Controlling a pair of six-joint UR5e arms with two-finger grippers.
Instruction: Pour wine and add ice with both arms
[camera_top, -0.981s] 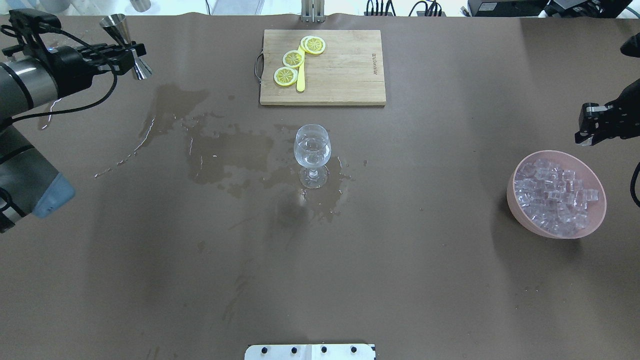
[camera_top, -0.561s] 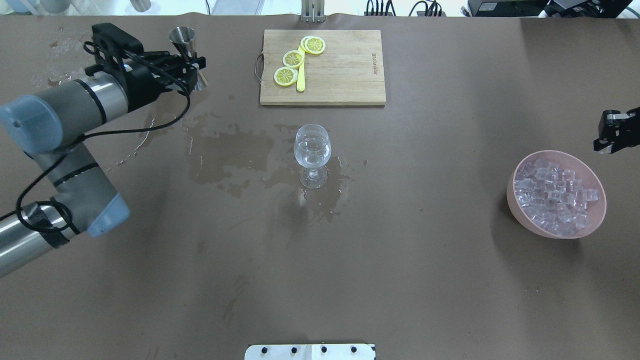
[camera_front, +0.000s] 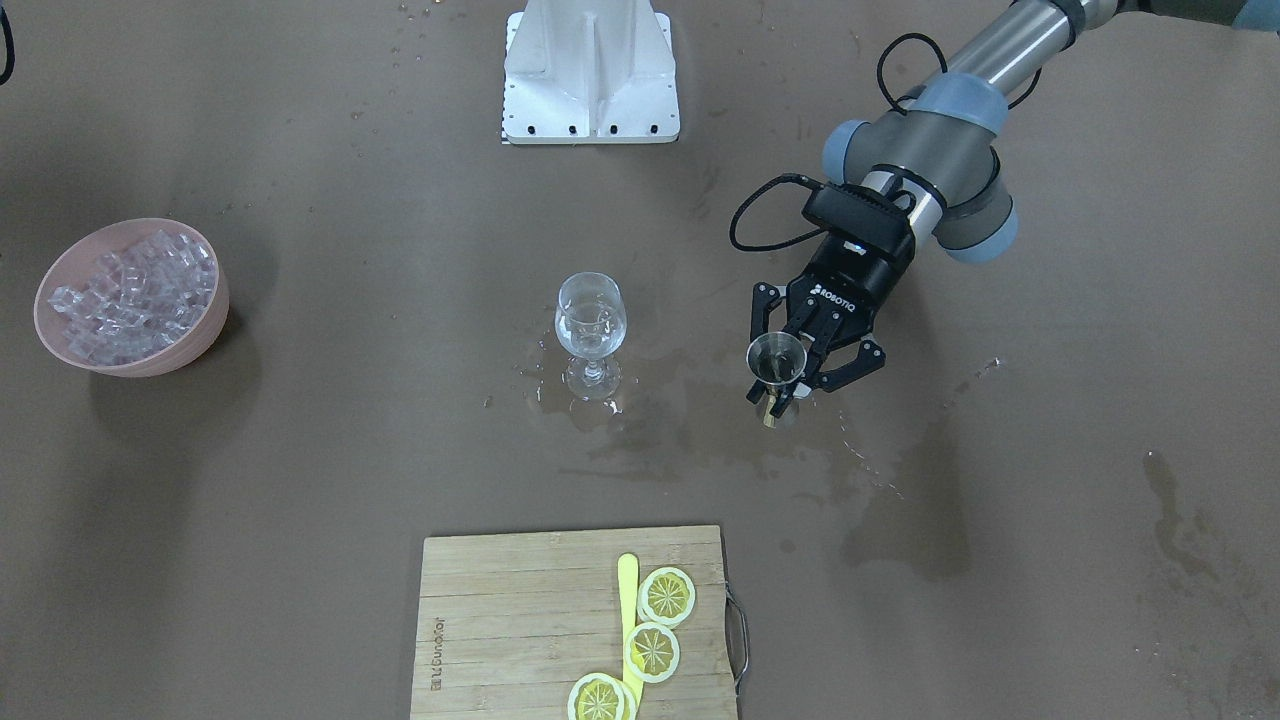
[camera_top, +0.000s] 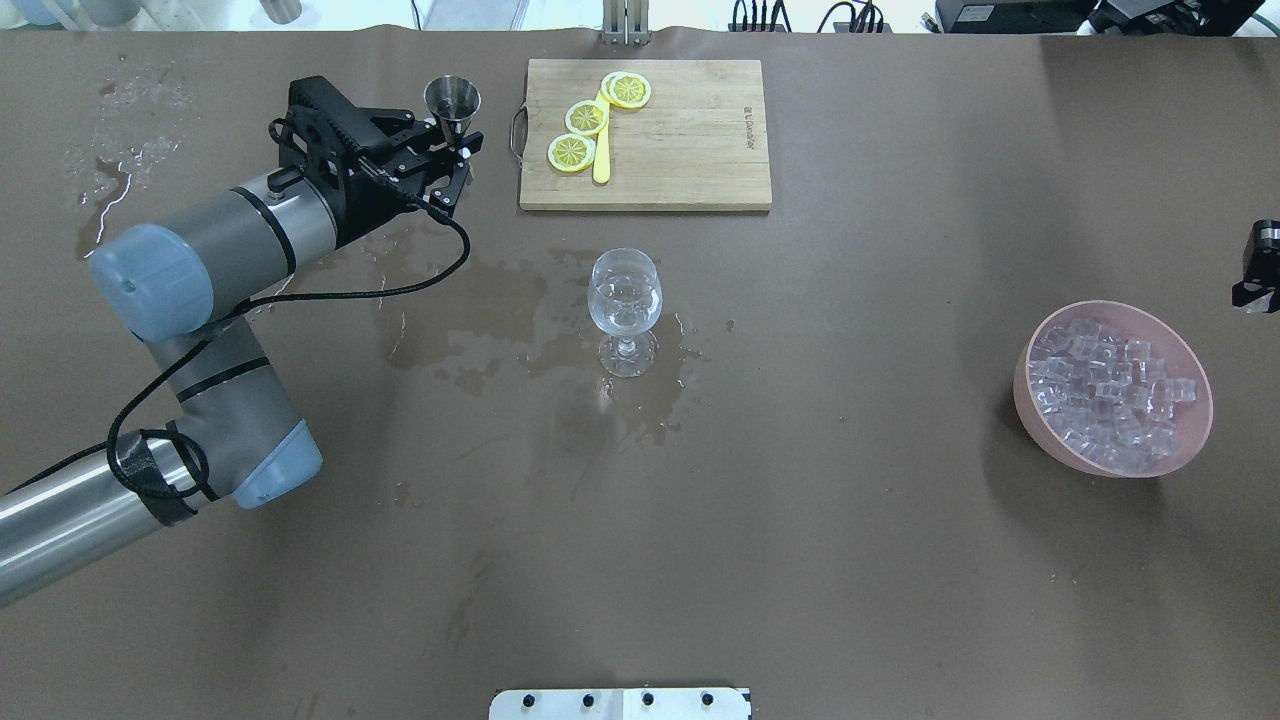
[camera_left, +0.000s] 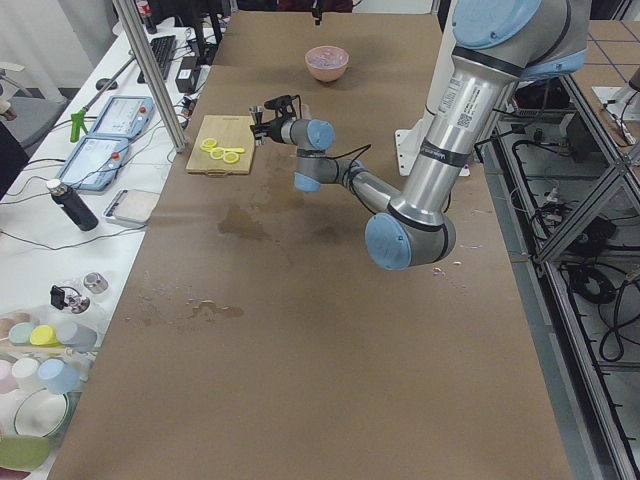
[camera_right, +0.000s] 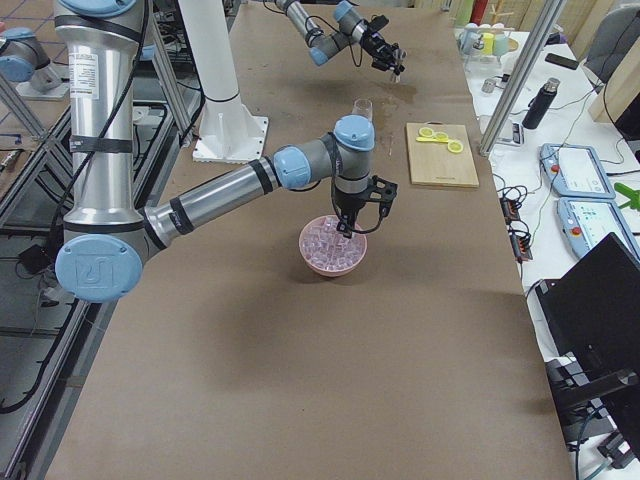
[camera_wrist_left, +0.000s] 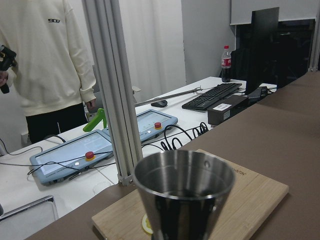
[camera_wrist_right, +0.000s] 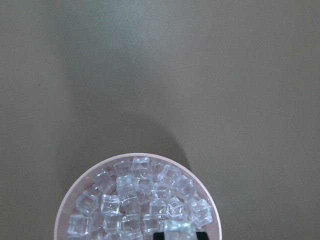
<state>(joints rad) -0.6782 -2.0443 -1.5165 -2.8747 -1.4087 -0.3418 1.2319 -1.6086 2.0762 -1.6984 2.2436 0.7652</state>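
A stemmed glass (camera_top: 625, 300) stands mid-table with a little clear wine (camera_front: 590, 338) in its bowl. My left gripper (camera_top: 455, 140) is shut on an upright steel jigger (camera_top: 452, 100), held above the table left of the cutting board and well left of the glass. The jigger shows in the lower middle of the left wrist view (camera_wrist_left: 182, 195). A pink bowl (camera_top: 1030, 400) heaped with ice (camera_top: 1110, 385) sits at the right. My right gripper (camera_top: 1262, 265) shows only partly at the view's right edge, just above the bowl's far rim. It is shut on an ice cube.
A wooden cutting board (camera_top: 680, 140) with lemon slices (camera_top: 586, 118) and a yellow knife lies behind the glass. Wet spill patches (camera_top: 470, 300) spread left of and around the glass foot. The white robot base (camera_front: 590, 70) is at the near edge.
My left arm has swung right, carrying the jigger from the far left corner to beside the cutting board. My right gripper has drifted right, toward the edge of view.
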